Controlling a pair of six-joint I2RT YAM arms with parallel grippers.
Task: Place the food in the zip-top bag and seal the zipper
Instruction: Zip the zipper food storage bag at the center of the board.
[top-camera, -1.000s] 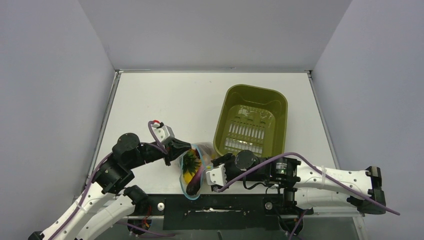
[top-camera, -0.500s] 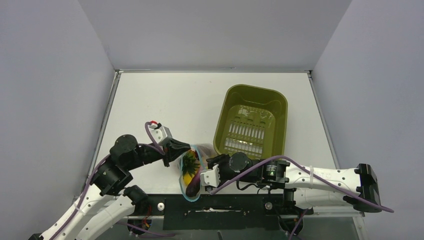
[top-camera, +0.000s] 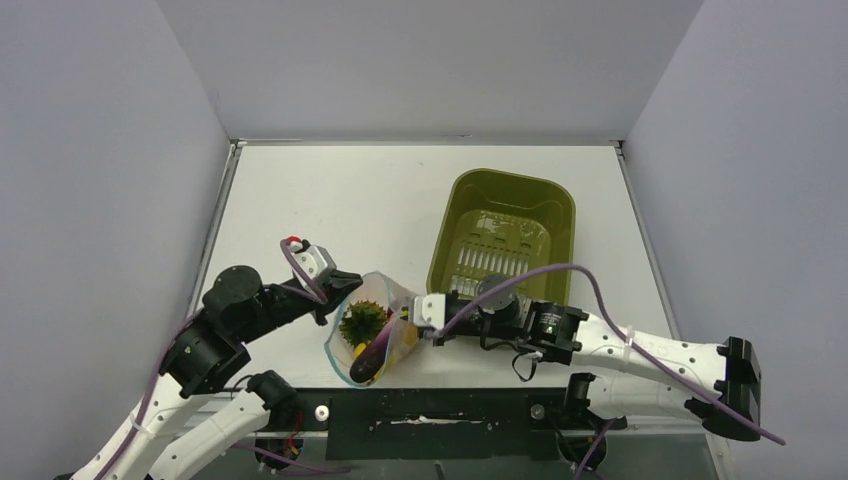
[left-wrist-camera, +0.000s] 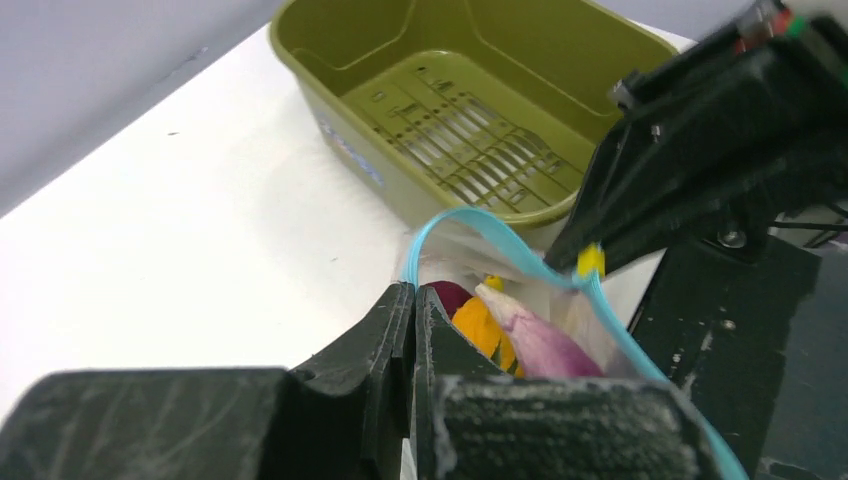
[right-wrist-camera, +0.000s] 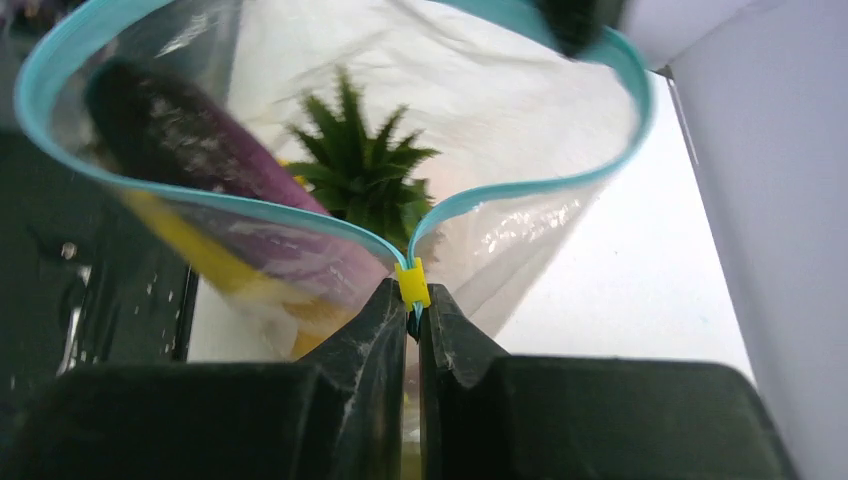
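Note:
The clear zip-top bag (top-camera: 345, 350) is held up near the table's front edge, its mouth spread wide. Inside lies the food: a green leafy top (right-wrist-camera: 360, 165), a purple-pink piece (right-wrist-camera: 200, 150) and yellow-orange pieces (left-wrist-camera: 475, 325). My left gripper (left-wrist-camera: 413, 295) is shut on the bag's left edge, where the teal zipper (right-wrist-camera: 520, 187) begins. My right gripper (right-wrist-camera: 410, 300) is shut on the zipper's other end, right under the yellow slider (right-wrist-camera: 411, 283). From the top, the left gripper (top-camera: 352, 285) and right gripper (top-camera: 412, 318) stand on opposite sides of the bag.
An olive-green basin (top-camera: 440, 240) with a slotted floor stands just behind the right gripper, right of centre. Grey walls close the table on three sides. The black mounting rail (top-camera: 450, 410) runs along the near edge below the bag.
My right gripper has shut on the zipper at the yellow slider. Both arms shifted and the bag moved left, its mouth now spread wider.

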